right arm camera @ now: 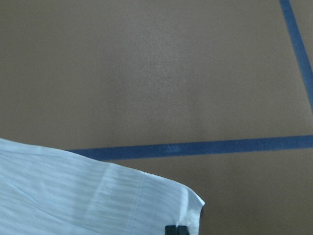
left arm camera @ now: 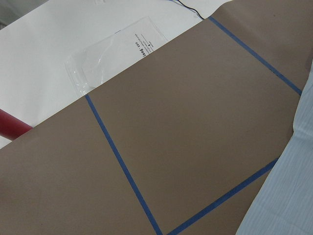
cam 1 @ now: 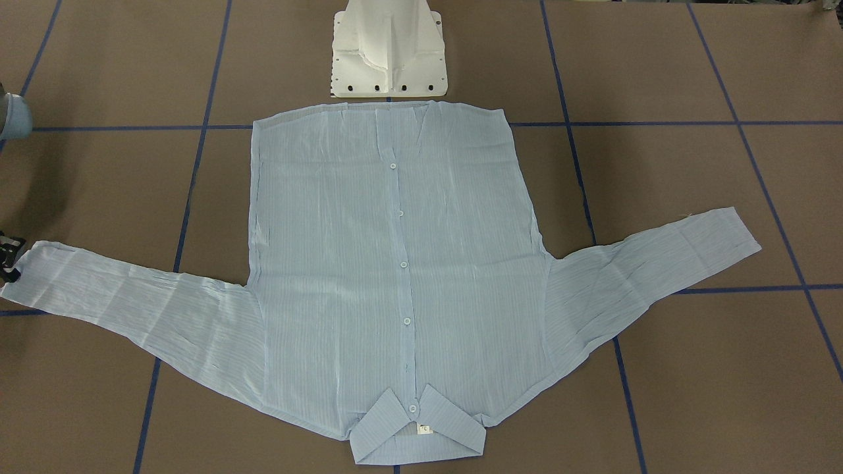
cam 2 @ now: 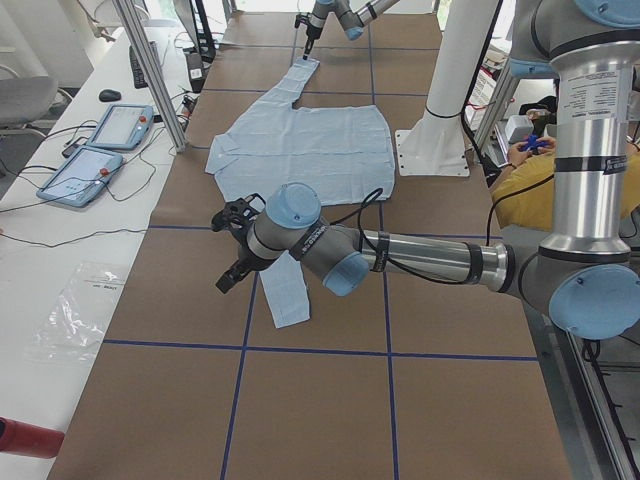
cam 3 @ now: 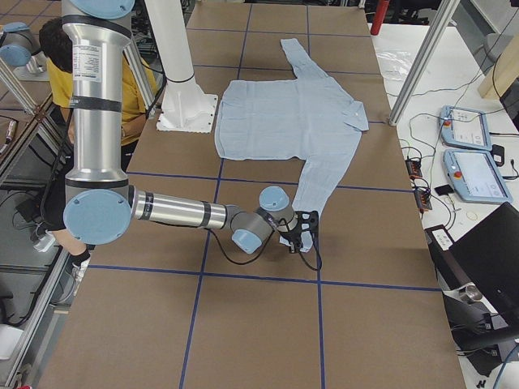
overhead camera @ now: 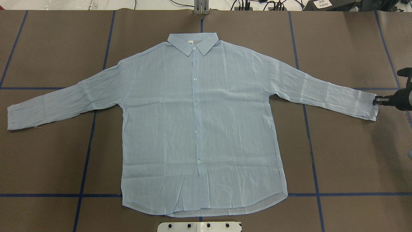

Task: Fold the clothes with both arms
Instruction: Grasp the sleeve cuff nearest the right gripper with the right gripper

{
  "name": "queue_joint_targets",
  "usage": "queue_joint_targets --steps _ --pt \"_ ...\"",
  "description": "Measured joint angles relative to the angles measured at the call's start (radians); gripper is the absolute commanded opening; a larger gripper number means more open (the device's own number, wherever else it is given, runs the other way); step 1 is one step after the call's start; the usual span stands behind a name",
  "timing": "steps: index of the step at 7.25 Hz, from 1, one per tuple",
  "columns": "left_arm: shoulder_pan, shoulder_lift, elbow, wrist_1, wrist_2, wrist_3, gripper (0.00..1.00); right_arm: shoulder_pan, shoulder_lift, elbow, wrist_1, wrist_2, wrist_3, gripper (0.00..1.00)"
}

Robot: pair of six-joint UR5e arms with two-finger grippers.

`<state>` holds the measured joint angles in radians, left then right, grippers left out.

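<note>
The pale-blue striped shirt lies flat and buttoned on the brown table, collar at the far side, both sleeves spread out. My right gripper is at the end of the sleeve on the overhead view's right. In the right wrist view its black fingertips sit pressed together at the cuff's edge, shut on it. It also shows at the front view's left edge. My left gripper shows only in the left side view, above the table beside the other sleeve's cuff; I cannot tell its state.
The white pedestal base stands at the shirt's hem. Blue tape lines grid the table. A clear plastic bag and a red object lie past the table's left end. Two tablets and a seated person are off the table.
</note>
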<state>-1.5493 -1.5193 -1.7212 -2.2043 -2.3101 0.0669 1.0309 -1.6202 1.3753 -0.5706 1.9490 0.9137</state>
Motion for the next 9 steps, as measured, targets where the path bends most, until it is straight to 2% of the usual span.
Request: queue_joint_targets --steps 2,3,4,6,7,9 --pt "0.0 0.002 0.0 0.0 -0.008 0.002 1.0 0.007 0.001 0.046 -0.011 0.007 0.001 0.0" --pt "0.0 0.003 0.0 0.0 -0.009 0.002 1.0 0.021 0.008 0.125 -0.075 0.009 0.002 0.0" --pt "0.0 0.003 0.0 0.0 -0.009 0.002 1.0 0.032 0.034 0.24 -0.219 0.006 0.003 0.0" --pt "0.0 0.004 0.0 -0.001 -0.009 0.002 1.0 0.014 0.184 0.442 -0.607 -0.03 0.043 0.0" --pt "0.0 0.004 0.0 -0.001 -0.009 0.002 1.0 -0.038 0.293 0.483 -0.756 -0.077 0.116 0.0" --pt "0.0 0.004 0.0 0.0 -0.009 0.0 1.0 -0.188 0.521 0.464 -0.937 -0.218 0.294 0.0"
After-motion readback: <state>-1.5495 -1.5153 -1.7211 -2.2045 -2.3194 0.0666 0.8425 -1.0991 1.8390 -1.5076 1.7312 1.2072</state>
